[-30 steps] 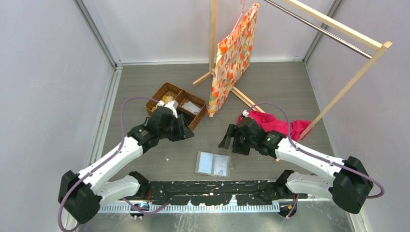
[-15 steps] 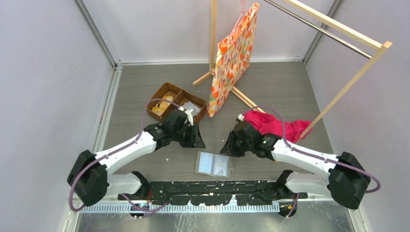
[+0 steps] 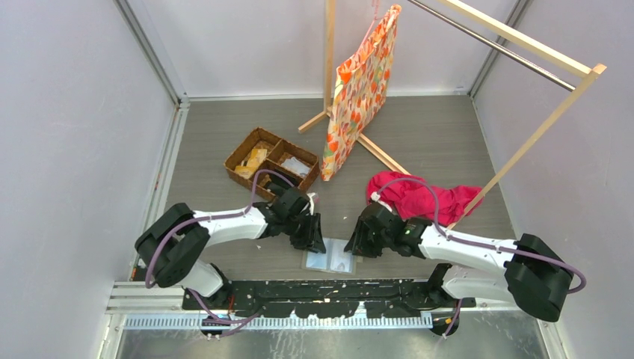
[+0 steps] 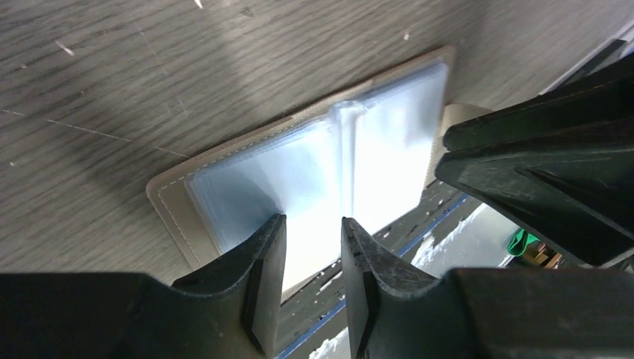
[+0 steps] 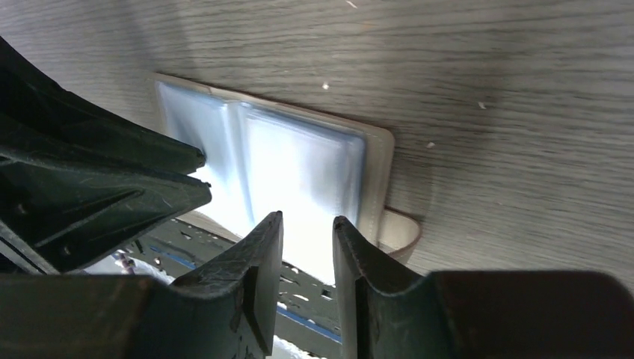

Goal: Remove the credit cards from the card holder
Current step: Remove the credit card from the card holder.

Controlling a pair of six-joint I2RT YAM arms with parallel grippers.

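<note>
The card holder point(image 3: 331, 256) lies spread open on the table near the front edge, its pale blue clear sleeves facing up. Glare on the sleeves hides the credit cards. My left gripper point(image 3: 312, 238) hangs low over the holder's left panel point(image 4: 247, 172), fingers a narrow gap apart with nothing between them point(image 4: 314, 221). My right gripper point(image 3: 357, 243) hovers over the right panel point(image 5: 299, 149), also slightly open and empty point(image 5: 308, 217). The two grippers face each other across the holder point(image 5: 217, 127), close together. A small strap tab point(image 5: 400, 228) sticks out of its right edge.
A brown wicker divided basket point(image 3: 243, 149) with several small flat items stands behind the left arm. A red cloth point(image 3: 422, 196) lies behind the right arm. A wooden rack point(image 3: 523, 52) with a hanging floral bag point(image 3: 359, 90) fills the back. The black base rail point(image 3: 336, 295) runs just in front.
Both arms have swung inward and down to the card holder, the left coming from over the basket. The right gripper's fingers have narrowed from wide open.
</note>
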